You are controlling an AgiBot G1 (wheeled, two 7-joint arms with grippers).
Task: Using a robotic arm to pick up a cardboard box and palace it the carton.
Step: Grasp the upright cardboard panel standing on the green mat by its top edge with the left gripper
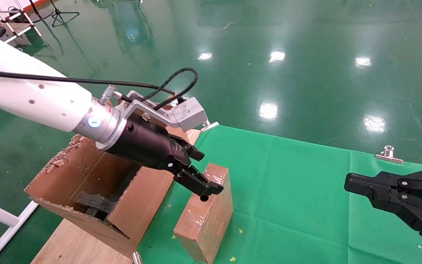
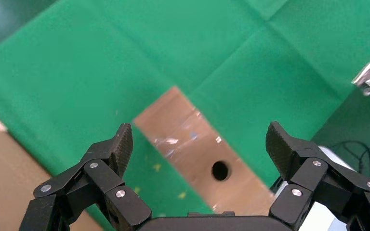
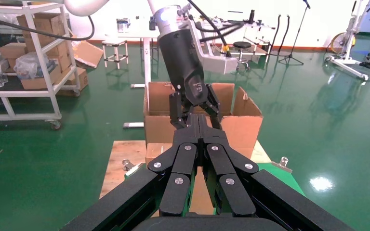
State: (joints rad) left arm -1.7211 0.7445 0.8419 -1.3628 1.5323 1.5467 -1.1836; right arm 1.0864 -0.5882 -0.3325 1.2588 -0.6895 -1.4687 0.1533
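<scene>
Taped brown cardboard box [image 1: 205, 216] beneath open left end effector [image 1: 205, 172].

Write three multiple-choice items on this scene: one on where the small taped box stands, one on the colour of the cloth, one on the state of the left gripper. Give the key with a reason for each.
1. Where is the cardboard box?
A. Inside the carton
B. On the green cloth beside the carton
C. Held by the right gripper

2. What colour is the cloth under the box?
A. Green
B. Blue
C. White

3. What state is the left gripper in?
A. Shut on the box
B. Shut on nothing
C. Open above the box

Key: 1 B, the box stands on the cloth, next to the carton, not in it. 2 A, the cloth is plainly green in the head view. 3 C, the left wrist view shows the fingers spread wide with the box's holed side between and below them, untouched. The right gripper waits shut at the right side.
</scene>
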